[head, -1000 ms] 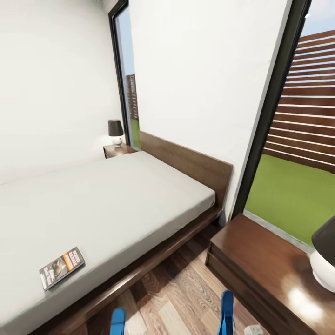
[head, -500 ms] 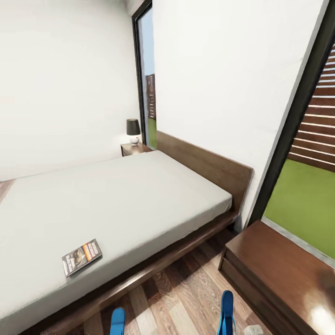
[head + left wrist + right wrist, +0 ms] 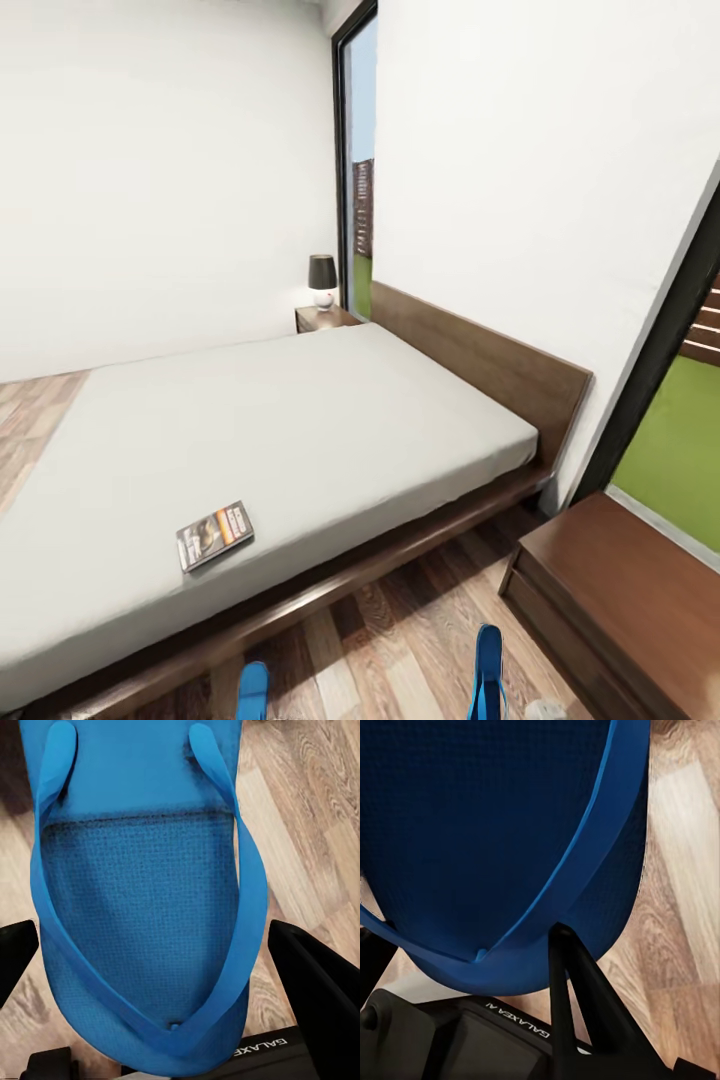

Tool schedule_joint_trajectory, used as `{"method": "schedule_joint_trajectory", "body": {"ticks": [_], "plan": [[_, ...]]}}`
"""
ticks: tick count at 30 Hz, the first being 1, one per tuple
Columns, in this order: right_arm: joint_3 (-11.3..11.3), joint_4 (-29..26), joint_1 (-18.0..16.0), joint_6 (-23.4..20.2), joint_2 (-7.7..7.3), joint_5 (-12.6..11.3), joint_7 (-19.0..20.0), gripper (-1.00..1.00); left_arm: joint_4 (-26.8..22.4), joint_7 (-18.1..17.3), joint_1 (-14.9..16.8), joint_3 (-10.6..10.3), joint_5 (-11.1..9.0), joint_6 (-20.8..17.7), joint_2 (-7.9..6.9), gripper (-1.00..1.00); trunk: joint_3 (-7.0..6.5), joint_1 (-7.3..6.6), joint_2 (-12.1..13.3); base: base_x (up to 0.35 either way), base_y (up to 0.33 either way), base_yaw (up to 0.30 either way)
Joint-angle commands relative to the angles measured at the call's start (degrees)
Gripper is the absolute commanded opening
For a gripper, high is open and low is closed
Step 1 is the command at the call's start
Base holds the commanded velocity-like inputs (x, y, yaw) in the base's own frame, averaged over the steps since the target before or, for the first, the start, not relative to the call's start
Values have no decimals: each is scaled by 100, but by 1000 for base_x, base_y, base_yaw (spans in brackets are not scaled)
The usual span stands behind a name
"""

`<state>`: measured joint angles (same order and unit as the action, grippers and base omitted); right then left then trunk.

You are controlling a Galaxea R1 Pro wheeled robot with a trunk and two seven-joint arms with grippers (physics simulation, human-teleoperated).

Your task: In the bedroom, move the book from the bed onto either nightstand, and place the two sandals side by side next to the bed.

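Observation:
The book (image 3: 215, 535) lies flat on the grey mattress of the bed (image 3: 300, 430), near its front edge. One nightstand (image 3: 322, 318) with a lamp stands beyond the bed by the window. Another nightstand (image 3: 640, 600) is at the near right. The tips of two blue sandals (image 3: 252, 692) (image 3: 487, 672) rise at the lower edge of the head view, above the wood floor. My left gripper (image 3: 154, 937) is shut on one sandal (image 3: 142, 870), a black finger at each side of its sole. My right gripper (image 3: 465, 945) is shut on the other sandal (image 3: 472, 817).
A strip of plank floor (image 3: 400, 640) runs between the bed frame and the near nightstand. More floor (image 3: 30, 420) shows past the bed's foot at left. A dark-framed window (image 3: 355, 170) stands behind the far nightstand, and another frame (image 3: 660, 350) is at right.
The head view has swung left, so the bed, the book and both nightstands sit further right in the picture. The near nightstand's lamp has left the view. Both sandals stay held.

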<state>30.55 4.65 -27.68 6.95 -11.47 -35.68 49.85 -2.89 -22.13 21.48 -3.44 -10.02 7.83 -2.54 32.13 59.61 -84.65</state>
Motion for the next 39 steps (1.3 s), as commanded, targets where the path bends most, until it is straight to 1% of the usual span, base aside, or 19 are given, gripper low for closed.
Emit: {"method": "schedule_joint_trajectory", "body": {"ticks": [1,39], "plan": [[47,19,-7,43,3,-36,25,-100,10,-20,6,-36,-53,17,-1,-100,6,0,-3,0,0,236],[47,19,-8,43,4,-36,25,-100,8,-20,6,-34,-53,17,-2,-100,6,0,-3,0,0,236]]}}
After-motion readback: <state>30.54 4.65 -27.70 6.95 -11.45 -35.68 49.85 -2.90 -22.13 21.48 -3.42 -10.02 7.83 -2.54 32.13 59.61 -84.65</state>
